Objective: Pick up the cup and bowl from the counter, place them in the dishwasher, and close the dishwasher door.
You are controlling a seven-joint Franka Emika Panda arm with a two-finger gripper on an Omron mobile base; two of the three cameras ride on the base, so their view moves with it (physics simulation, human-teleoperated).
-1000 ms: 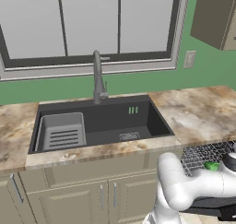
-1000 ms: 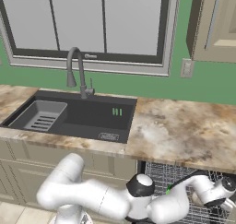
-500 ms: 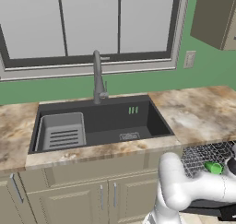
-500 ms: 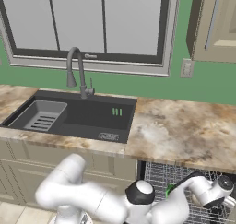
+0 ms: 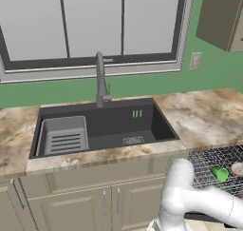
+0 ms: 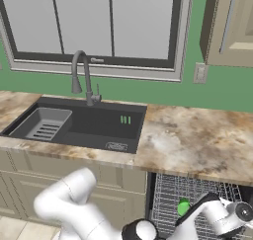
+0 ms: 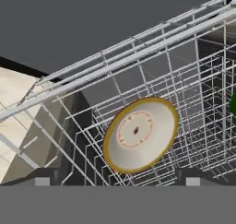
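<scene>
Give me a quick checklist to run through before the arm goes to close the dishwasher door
1. Cup in the dish rack: ok, the green cup lies on the wires.
2. Bowl in the rack: ok, the hand view shows it resting on the wires.
3. Tool let go of the bowl: ok, the hand view shows the bowl lying clear beyond the tool's fingertips.
4. Tool open or shut: open, its tips show wide apart at the bottom edge of the hand view.
5. Counter free of cup and bowl: ok, neither one stands on the stone.
6. Dishwasher door shut: not ok, the rack stands pulled out in the open.
</scene>
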